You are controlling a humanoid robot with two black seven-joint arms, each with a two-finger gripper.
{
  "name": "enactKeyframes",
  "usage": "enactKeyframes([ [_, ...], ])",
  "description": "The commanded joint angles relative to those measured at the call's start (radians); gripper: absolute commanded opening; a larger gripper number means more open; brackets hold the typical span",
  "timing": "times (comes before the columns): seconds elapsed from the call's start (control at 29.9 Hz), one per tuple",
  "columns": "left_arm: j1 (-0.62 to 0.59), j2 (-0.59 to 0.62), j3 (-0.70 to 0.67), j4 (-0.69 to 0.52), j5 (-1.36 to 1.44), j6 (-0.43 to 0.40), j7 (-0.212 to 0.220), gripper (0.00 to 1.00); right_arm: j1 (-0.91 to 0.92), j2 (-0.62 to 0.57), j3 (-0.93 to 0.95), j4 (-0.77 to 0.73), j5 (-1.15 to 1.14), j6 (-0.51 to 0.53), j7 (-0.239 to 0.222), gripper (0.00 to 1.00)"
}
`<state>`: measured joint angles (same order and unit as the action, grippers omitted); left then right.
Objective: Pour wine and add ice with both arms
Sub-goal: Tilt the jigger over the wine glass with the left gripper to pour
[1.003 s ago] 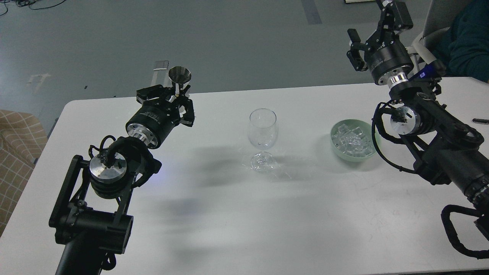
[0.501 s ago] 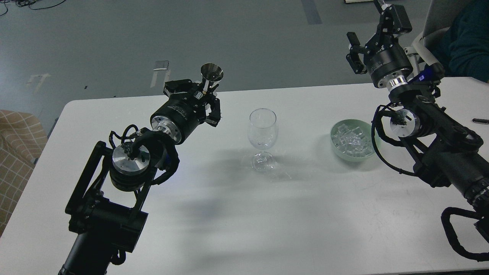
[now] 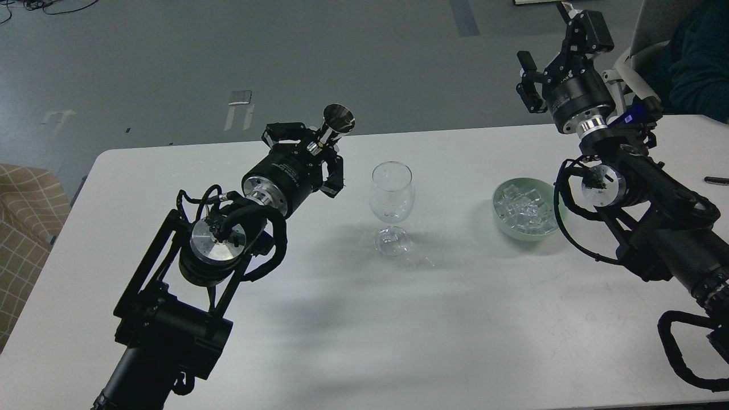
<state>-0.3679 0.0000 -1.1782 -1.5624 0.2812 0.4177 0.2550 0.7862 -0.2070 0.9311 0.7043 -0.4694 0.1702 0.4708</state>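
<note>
one metal cup point(image 3: 338, 118), stem hid by left jaws point(image 3: 316, 149).

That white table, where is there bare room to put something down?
The near half of the table, in front of the wine glass and between both arms, is bare, as is the far strip behind the glass. The right side is crowded: the green bowl of ice sits against the right arm.

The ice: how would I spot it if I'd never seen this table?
Find the white table, then the clear wine glass at its middle. To its right sits a pale green bowl; the ice is the heap of small glassy cubes inside, nothing else there being heaped.
</note>
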Motion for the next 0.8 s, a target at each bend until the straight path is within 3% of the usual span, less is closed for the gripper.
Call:
enactKeyframes([
  [0.0,0.000,0.000,0.002,-0.004,0.019,0.012,0.001,0.03,-0.001,0.000,0.000,0.000,0.000,0.000,0.000,1.00],
  [0.27,-0.029,0.000,0.084,-0.024,0.069,0.071,0.006,0.03,-0.008,0.001,0.000,0.001,0.000,0.000,0.000,1.00],
  [0.77,-0.071,0.000,0.150,-0.033,0.144,0.071,0.001,0.03,-0.015,0.004,0.000,0.001,0.000,0.000,0.000,1.00],
])
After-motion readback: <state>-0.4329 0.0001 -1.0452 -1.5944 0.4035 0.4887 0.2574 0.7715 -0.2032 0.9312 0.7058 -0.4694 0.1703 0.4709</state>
